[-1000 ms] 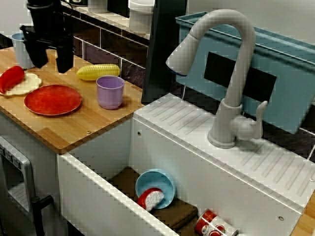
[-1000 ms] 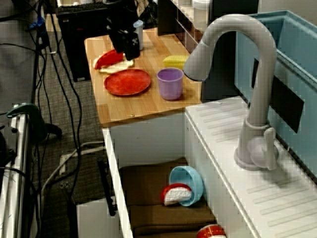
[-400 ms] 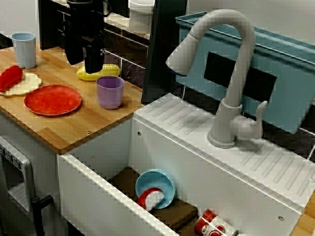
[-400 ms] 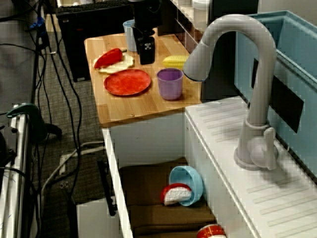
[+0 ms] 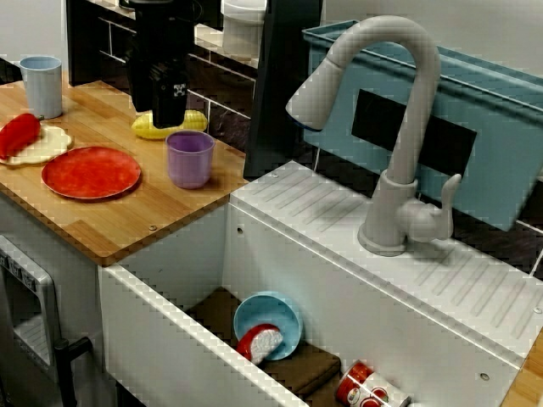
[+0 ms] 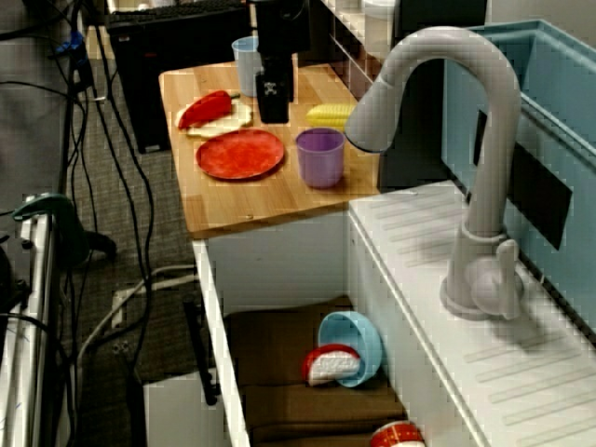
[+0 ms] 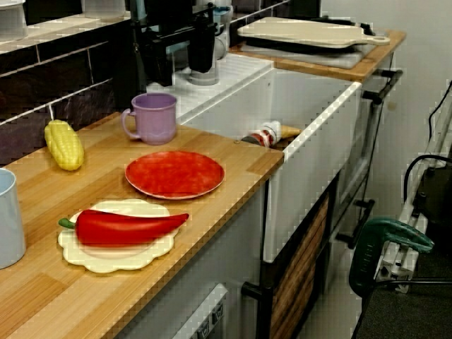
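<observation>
My black gripper (image 5: 168,119) hangs over the wooden counter (image 5: 127,216), just in front of a yellow corn cob (image 5: 191,121) and behind a purple cup (image 5: 189,158). It holds nothing. In the view along the counter the gripper (image 7: 179,74) shows two fingers (image 7: 157,67) standing apart, so it is open. Seen from the sink's end, the gripper (image 6: 273,114) hovers between the corn (image 6: 331,115) and a red pepper (image 6: 207,109) on its cream plate. A red plate (image 5: 91,172) lies left of the cup.
A pale blue cup (image 5: 42,85) stands at the counter's far left. A dark upright panel (image 5: 280,85) rises behind the purple cup. The white sink (image 5: 280,254) holds a blue bowl (image 5: 284,318), red-and-white items and brown cloths. A tall faucet (image 5: 399,127) stands on its ledge.
The gripper has travelled right along the counter, from above the pepper plate to beside the corn, and has turned about its axis. It has stayed open with nothing in it.
</observation>
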`<state>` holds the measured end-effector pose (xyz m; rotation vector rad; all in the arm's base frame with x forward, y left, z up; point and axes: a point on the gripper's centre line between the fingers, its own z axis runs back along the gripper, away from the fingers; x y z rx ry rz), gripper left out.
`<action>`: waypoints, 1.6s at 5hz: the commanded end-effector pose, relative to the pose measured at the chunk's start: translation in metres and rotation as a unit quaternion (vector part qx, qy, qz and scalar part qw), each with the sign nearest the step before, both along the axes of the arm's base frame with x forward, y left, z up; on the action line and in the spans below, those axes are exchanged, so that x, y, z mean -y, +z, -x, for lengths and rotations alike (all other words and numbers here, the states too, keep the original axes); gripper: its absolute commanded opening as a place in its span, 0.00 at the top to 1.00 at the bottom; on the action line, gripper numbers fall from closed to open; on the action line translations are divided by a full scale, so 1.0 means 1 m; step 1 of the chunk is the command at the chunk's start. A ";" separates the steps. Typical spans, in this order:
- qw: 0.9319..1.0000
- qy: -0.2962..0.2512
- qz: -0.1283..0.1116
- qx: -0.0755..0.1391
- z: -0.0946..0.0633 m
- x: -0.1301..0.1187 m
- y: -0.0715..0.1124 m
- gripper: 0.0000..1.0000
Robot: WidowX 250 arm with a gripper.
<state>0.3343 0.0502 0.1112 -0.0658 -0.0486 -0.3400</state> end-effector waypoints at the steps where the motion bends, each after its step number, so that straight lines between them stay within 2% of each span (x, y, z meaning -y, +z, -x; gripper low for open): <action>1: 0.996 -0.067 0.009 0.055 0.012 0.015 0.027 0.00; 2: 0.996 -0.065 0.012 0.061 0.015 0.023 0.028 0.00; 4: 0.996 -0.057 0.005 0.064 0.000 0.029 0.020 0.00; 5: 0.996 -0.048 0.000 0.073 -0.008 0.024 0.019 0.00; 6: 0.997 -0.038 0.006 0.071 -0.016 0.018 0.016 0.00; 8: 0.997 -0.019 -0.006 0.071 -0.027 0.009 0.003 0.00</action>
